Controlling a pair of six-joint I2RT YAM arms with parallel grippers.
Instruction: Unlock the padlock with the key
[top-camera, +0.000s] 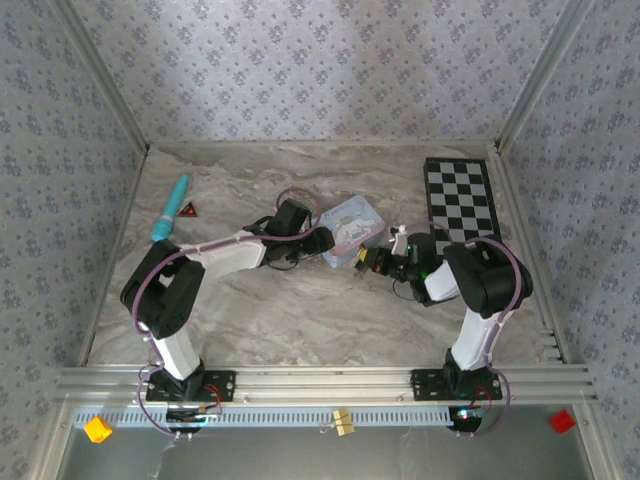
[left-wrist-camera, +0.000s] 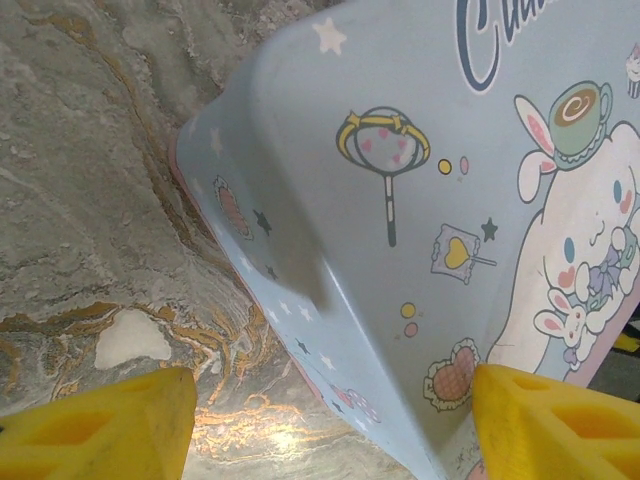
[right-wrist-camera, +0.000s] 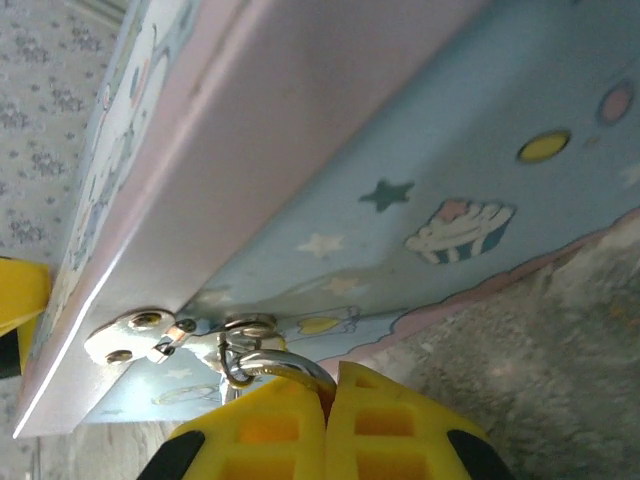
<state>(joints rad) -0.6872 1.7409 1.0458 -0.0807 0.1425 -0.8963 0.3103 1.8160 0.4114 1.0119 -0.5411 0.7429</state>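
The left end effector (left-wrist-camera: 330, 425) gapes wide; the right end effector (right-wrist-camera: 328, 415) is pinched closed.

The left arm (top-camera: 170, 300) and right arm (top-camera: 485, 285) pair white links with bulky black joints, and purple cables (top-camera: 125, 295) loop alongside. The left hand (left-wrist-camera: 330, 430) and right hand (right-wrist-camera: 328, 400) have yellow moulded fingers (left-wrist-camera: 90, 430), black-edged on the right.

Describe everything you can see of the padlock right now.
The padlock shows a thin, polished silvery shackle hooked through the wire staple of the hasp on the pale blue tin. Its body is hidden behind the shut yellow fingers of the right gripper, which meet at the shackle; whether they pinch it is unclear.
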